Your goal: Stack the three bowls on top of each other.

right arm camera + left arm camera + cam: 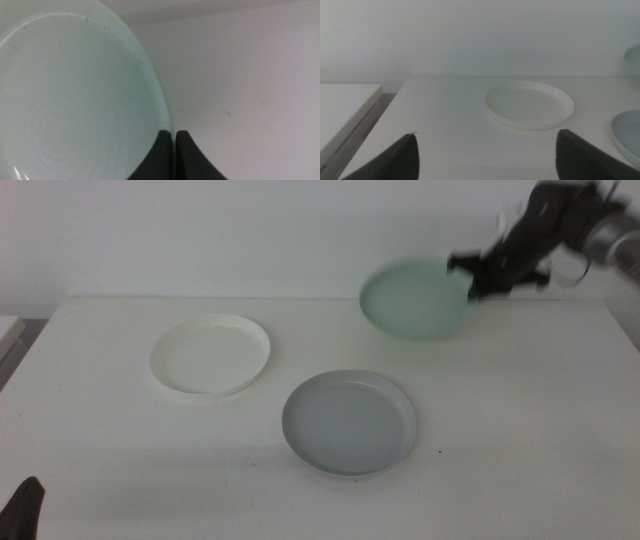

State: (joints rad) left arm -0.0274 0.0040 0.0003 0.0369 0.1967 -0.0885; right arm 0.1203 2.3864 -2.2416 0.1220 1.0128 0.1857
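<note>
Lab — bare white table (120, 470), blank wall (200, 230)

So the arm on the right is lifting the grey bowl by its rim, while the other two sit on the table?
Not grey. The right gripper is shut on the mint green bowl, as the middle view shows. The grey bowl and white bowl sit on the table.
</note>
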